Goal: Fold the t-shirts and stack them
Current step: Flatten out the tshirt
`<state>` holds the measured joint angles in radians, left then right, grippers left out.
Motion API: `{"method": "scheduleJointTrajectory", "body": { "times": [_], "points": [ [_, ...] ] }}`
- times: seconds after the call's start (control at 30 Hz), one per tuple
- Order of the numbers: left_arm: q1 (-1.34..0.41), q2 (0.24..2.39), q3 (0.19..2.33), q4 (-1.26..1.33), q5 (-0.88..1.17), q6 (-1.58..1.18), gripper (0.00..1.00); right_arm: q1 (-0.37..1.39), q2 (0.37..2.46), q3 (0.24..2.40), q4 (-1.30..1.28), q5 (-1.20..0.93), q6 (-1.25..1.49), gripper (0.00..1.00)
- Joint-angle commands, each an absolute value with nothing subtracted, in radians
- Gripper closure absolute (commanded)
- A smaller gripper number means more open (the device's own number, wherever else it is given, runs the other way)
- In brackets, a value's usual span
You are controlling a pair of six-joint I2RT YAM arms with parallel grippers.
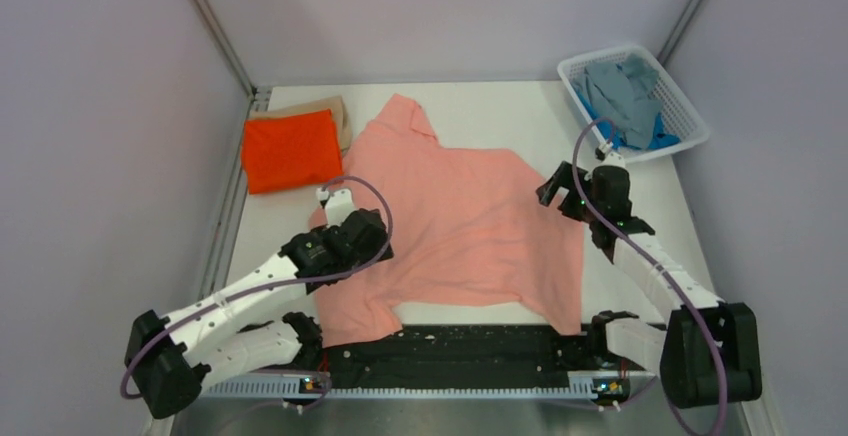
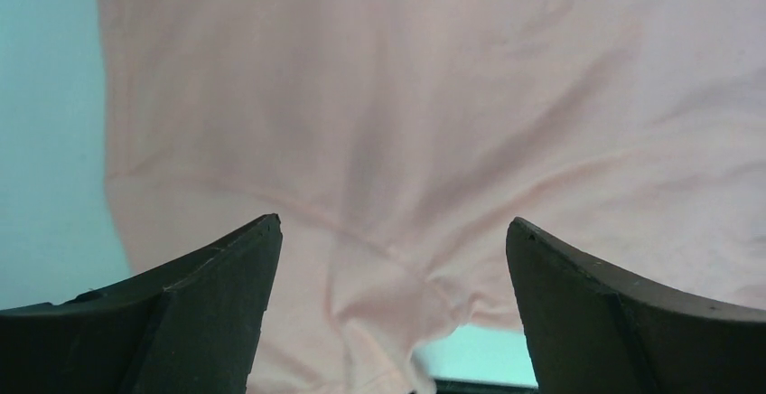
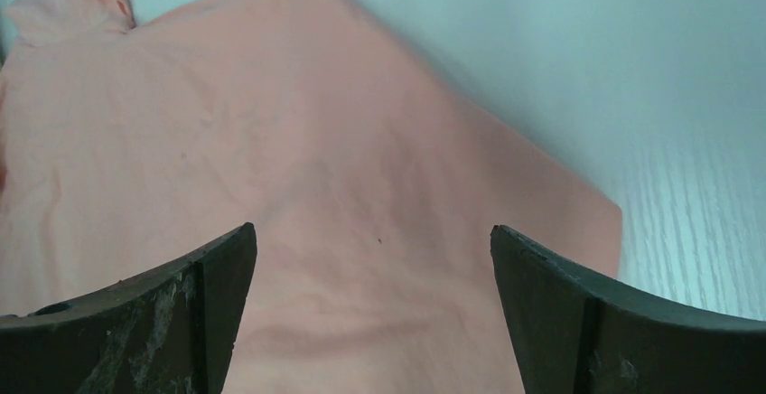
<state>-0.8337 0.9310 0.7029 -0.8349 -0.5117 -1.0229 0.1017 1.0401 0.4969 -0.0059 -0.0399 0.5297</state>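
White table [image 1: 500, 116]: salmon shirt [image 1: 470, 226], tan shirt [image 1: 322, 107], basket [image 1: 683, 108]

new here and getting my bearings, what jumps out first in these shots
A salmon pink t-shirt lies spread across the middle of the table, with the left end effector and right end effector open over its two sides. Far left, a folded orange t-shirt sits on a tan one; far right, a white basket holds grey cloth and blue cloth.

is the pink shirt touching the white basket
Apart. The top external view shows bare table between the salmon pink shirt and the basket.
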Motion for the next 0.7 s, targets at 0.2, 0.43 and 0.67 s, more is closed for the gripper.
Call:
{"method": "scheduleJointTrajectory", "body": {
  "times": [0.2, 0.43, 0.67],
  "points": [
    [-0.509, 1.375, 0.867, -0.228, -0.116, -0.708, 0.02, 0.101, 1.521, 1.047, -0.126, -0.39, -0.164, 0.01],
    [-0.456, 1.557, 0.906, -0.175, -0.042, -0.684, 0.05, 0.1, 1.891, 1.402, -0.492, -0.327, -0.64, 0.02],
    [-0.4, 1.657, 0.912, -0.224, -0.025, -0.676, 0.07, 0.1, 2.115, 1.598, -0.58, -0.216, -0.616, 0.11]
  ]
}}
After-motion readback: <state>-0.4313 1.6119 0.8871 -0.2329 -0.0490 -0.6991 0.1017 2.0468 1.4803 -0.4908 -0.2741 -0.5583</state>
